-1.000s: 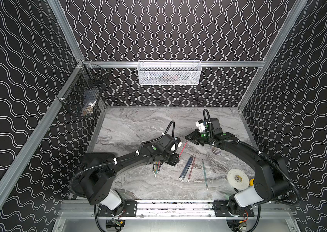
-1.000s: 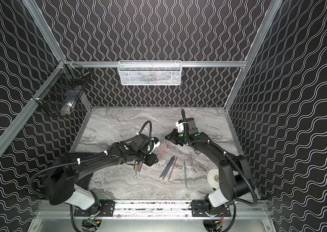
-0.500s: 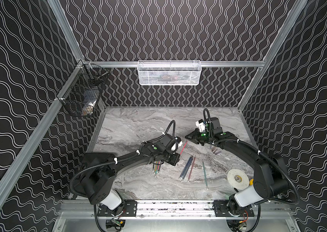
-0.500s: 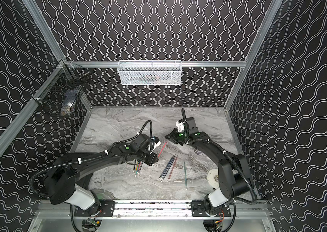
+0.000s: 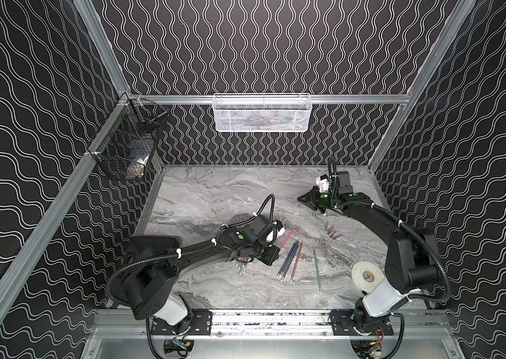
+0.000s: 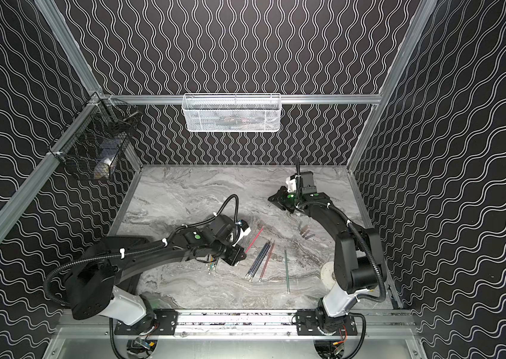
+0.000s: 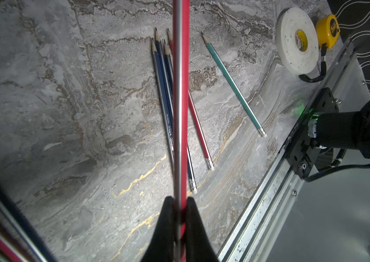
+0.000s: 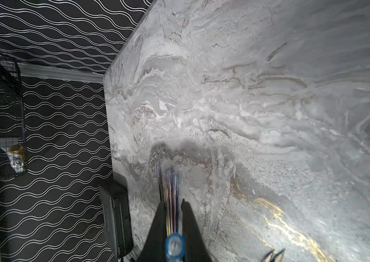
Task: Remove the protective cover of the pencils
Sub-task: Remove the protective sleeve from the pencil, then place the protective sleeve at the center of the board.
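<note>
the left gripper point(image 7: 180, 200) is pinched on a light, stiff, probably slippery red pencil point(image 7: 180, 90) jutting beyond its jaws, best gripped mid-shaft, while the right gripper point(image 8: 172, 203) nips a flimsy-looking blue cover point(image 8: 170, 186).

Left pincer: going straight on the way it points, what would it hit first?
Probably the blue pencils on the marble table, near their eraser ends; the left pincer, shut on a red pencil, aims down at them, though depth is unclear.
</note>
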